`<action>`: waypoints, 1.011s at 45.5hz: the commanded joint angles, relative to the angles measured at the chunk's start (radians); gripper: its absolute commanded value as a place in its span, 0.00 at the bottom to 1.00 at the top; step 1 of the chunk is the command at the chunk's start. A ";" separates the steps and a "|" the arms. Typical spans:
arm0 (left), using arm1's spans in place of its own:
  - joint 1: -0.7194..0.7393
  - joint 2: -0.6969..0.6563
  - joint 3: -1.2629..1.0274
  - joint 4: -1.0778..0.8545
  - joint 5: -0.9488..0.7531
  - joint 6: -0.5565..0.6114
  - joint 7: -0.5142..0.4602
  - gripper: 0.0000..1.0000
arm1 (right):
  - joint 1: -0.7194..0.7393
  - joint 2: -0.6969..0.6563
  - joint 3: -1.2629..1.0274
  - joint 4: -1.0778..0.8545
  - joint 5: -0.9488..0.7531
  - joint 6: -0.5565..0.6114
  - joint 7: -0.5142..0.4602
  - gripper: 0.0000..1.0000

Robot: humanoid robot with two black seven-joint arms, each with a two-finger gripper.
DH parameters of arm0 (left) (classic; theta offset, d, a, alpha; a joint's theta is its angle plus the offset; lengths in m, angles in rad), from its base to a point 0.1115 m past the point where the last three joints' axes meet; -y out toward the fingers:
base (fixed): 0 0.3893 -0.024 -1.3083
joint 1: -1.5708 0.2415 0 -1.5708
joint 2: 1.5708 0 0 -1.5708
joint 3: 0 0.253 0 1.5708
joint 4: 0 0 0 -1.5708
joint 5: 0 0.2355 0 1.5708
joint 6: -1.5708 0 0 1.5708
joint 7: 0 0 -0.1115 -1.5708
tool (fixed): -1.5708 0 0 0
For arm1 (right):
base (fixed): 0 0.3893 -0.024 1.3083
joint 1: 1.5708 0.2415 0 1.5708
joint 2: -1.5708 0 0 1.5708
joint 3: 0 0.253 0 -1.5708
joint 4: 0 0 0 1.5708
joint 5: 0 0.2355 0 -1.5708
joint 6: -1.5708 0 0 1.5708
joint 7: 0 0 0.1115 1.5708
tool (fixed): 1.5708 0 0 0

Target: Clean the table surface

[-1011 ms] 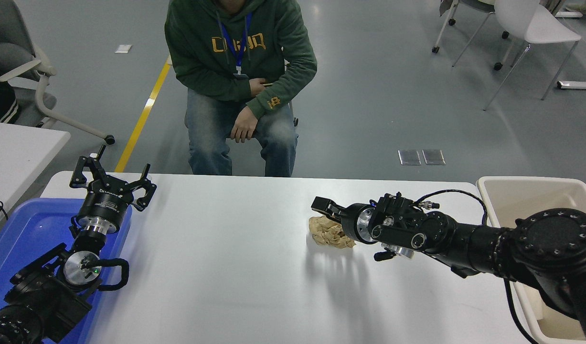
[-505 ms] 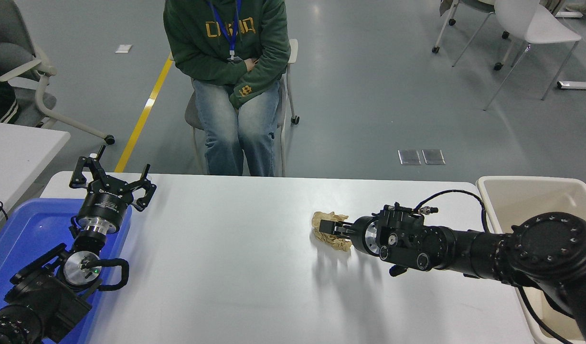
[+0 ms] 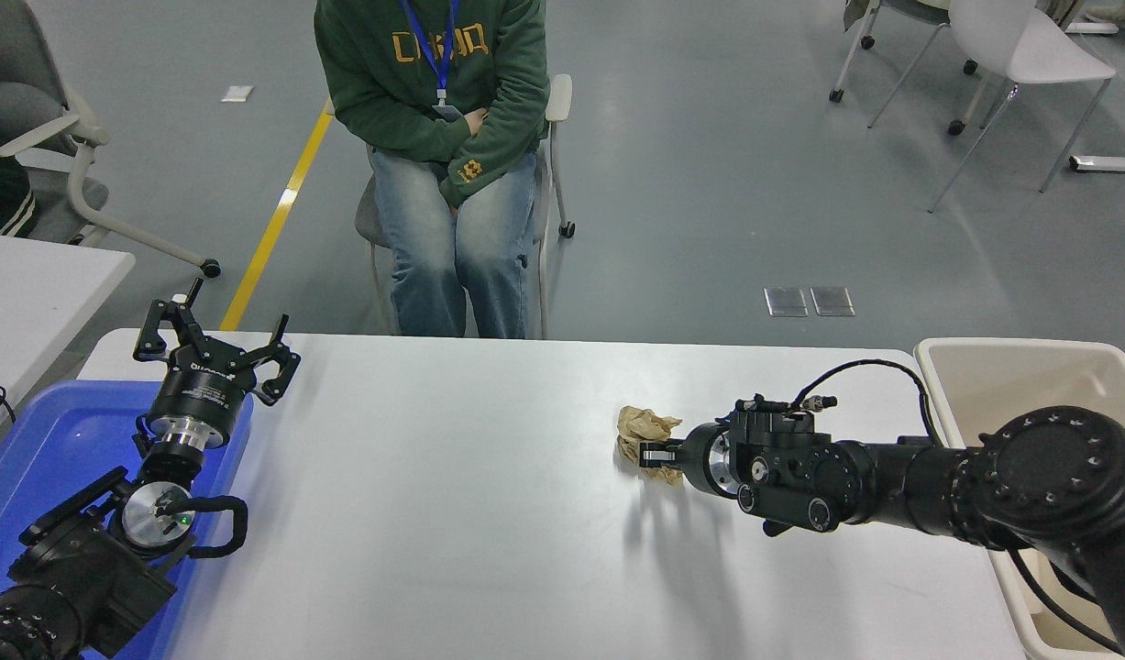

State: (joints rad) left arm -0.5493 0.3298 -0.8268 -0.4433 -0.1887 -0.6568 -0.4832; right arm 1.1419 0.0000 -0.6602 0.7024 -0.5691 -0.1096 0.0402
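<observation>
the right pincer (image 3: 652,455) pinches a crumpled brown paper wad (image 3: 643,429) on the white tabletop (image 3: 452,513). the left pincer (image 3: 215,346) sits spread over the blue tray (image 3: 39,449).

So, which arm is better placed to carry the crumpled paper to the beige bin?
The right. Its gripper is already at the crumpled brown paper, and the beige bin is on that side. The left gripper is parked far off, above the blue tray.

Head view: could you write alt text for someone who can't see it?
The right gripper is closed on a crumpled brown paper wad on the white table surface. The left gripper rests open above a blue tray; a seated person faces the table.
</observation>
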 commanded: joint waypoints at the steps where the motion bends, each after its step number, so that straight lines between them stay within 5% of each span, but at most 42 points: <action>1: 0.000 0.000 0.000 0.000 0.000 0.000 0.000 1.00 | 0.025 0.000 -0.001 0.009 0.032 0.016 0.003 0.00; 15: 0.000 0.000 0.000 0.000 0.000 0.000 0.000 1.00 | 0.102 -0.002 0.044 0.114 0.077 0.024 0.003 0.00; 34: 0.000 0.000 0.000 0.000 0.000 0.000 0.000 1.00 | 0.346 -0.418 0.079 0.387 0.077 0.115 0.003 0.00; 46: 0.000 0.000 0.000 0.000 0.000 -0.001 0.000 1.00 | 0.452 -0.571 0.079 0.436 0.075 0.220 0.004 0.00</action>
State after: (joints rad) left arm -0.5491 0.3298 -0.8268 -0.4432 -0.1886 -0.6568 -0.4832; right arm 1.4837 -0.4133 -0.5852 1.0656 -0.4936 0.0230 0.0443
